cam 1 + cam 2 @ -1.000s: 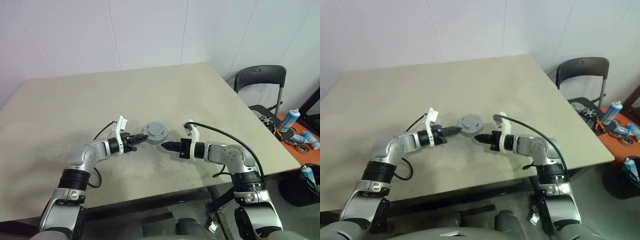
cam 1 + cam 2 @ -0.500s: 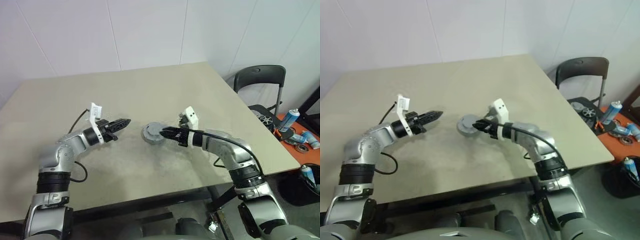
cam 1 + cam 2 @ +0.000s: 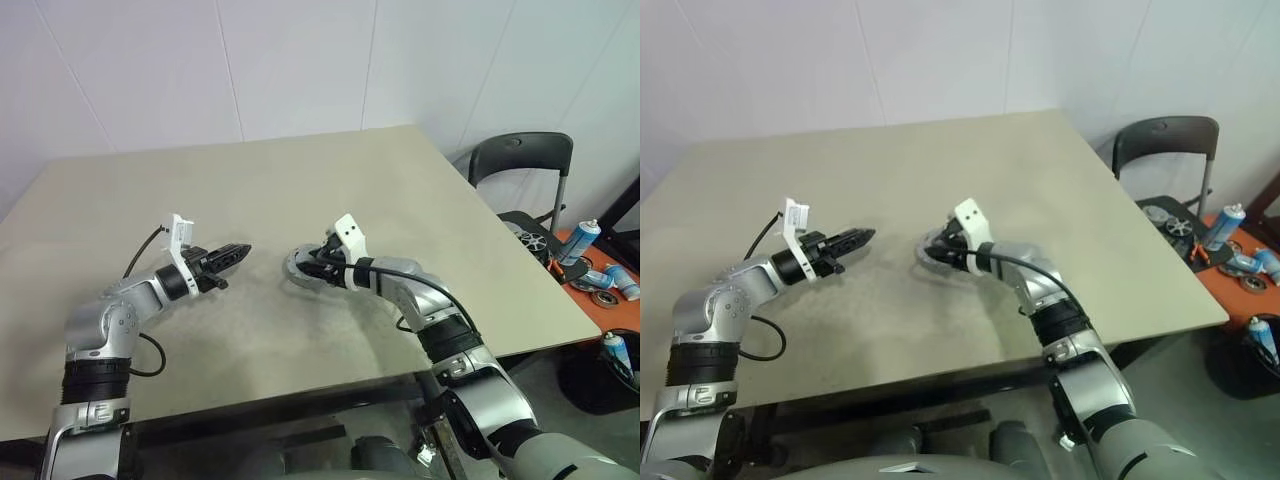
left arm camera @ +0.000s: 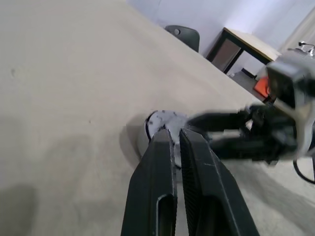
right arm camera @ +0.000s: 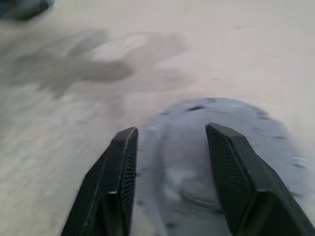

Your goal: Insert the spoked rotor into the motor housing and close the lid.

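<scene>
well, the grey round lid (image 3: 303, 268) lies near the middle of the beige table (image 3: 300, 190), and the right gripper (image 3: 318, 268) sits over it with its fingers (image 5: 120, 172) spread apart above the blurred top. whether they touch it is hard to tell; anything under the lid is hidden. the left gripper (image 3: 240, 249) hovers well apart, fingers pressed together, holding nothing.
</scene>
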